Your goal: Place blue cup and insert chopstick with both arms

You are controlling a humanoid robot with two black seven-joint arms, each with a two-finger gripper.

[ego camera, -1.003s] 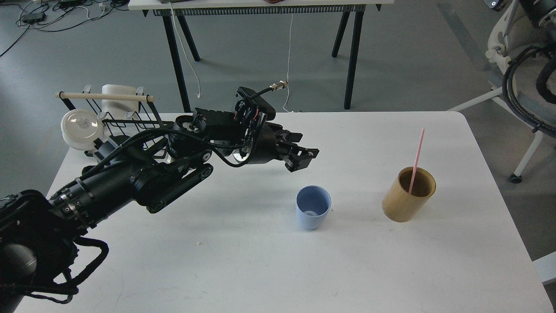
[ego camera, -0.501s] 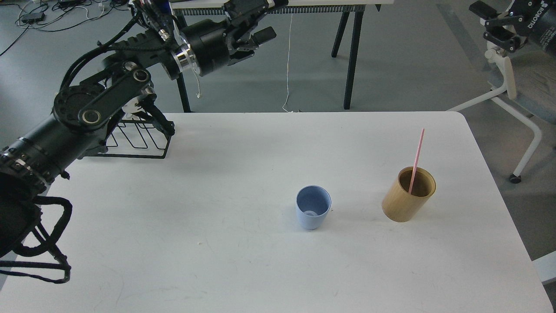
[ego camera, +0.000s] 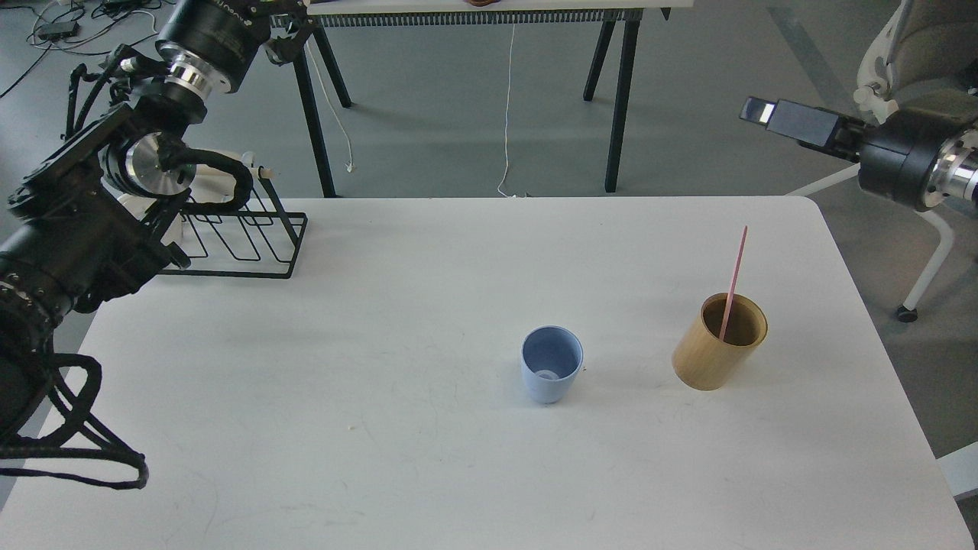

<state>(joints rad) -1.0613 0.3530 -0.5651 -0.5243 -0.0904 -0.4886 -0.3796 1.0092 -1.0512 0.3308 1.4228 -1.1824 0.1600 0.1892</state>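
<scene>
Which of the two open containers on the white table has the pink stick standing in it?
The tan wooden holder, on the right. The chopstick leans out of its mouth, while the shorter blue cup to its left holds no stick.

cup pale blue | chopstick pink | holder tan | table white

Blue cup sitting upright (empty) on the table; pink chopstick leaning inside the wooden holder, just right.

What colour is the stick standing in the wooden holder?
Pink: the chopstick stands out against the tan wooden holder, seen clearly in the head view.
</scene>
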